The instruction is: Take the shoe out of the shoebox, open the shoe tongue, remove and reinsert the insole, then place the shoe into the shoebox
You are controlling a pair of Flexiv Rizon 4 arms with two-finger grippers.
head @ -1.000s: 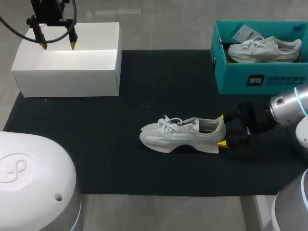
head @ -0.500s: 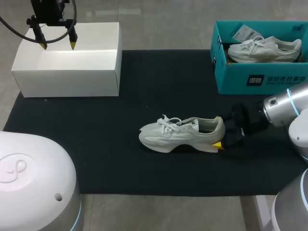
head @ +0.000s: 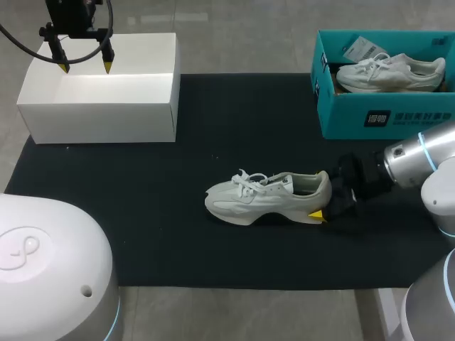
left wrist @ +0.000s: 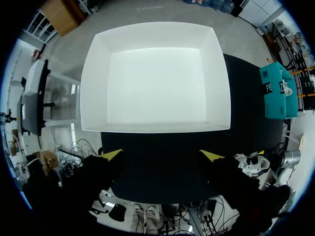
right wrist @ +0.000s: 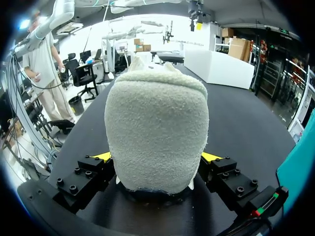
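A white sneaker lies on its sole on the black mat, toe to the left. My right gripper stands open with a finger on each side of the heel, the near yellow tip low by the sole. In the right wrist view the fuzzy heel fills the space between that gripper's fingers. The teal shoebox at the back right holds a second white shoe. My left gripper hangs open above the white box, also shown in the left wrist view.
The open white box sits at the mat's back left corner with nothing in it. The teal shoebox and the sneaker show far off in the left wrist view. Bare mat lies between the sneaker and the white box.
My right gripper has slid left along the mat, so its fingers now straddle the sneaker's heel. The sneaker shifted very slightly left. The left arm has not moved.
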